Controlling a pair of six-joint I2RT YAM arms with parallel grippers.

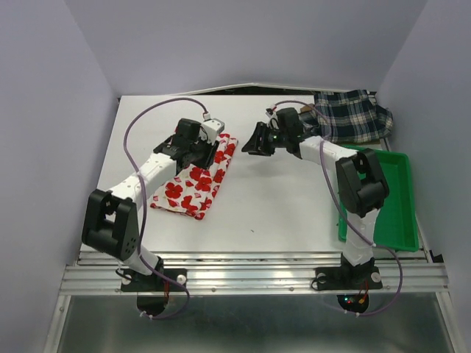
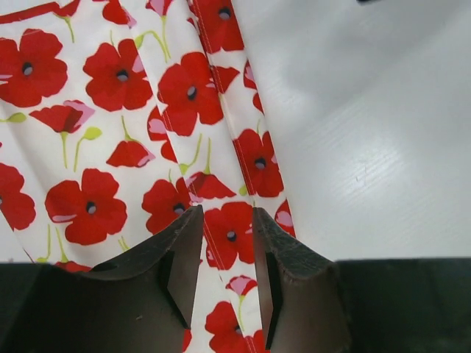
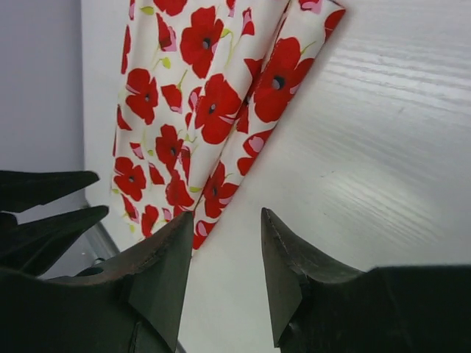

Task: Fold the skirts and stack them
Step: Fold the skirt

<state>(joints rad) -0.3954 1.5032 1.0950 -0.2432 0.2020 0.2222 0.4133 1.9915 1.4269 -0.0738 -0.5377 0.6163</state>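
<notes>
**A:** Where's the flower skirt [image 1: 195,184] lying?

**B:** Left of centre on the surface [image 1: 280,206], folded into a long strip. From overhead its long axis runs near-left to far-right. I've got the left gripper [image 2: 227,213] over its far half, fingers apart, cloth showing in the gap.

**A:** And the other side?

**B:** My right gripper [image 3: 227,213] hangs above bare surface near the strip's far end, fingers apart and empty. The plaid skirt [image 1: 353,116] lies fairly flat in the far right corner.

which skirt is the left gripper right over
The white skirt with red flowers, lying flat in a long strip directly under the left gripper. The plaid skirt lies fairly flat in the far right corner.
</notes>
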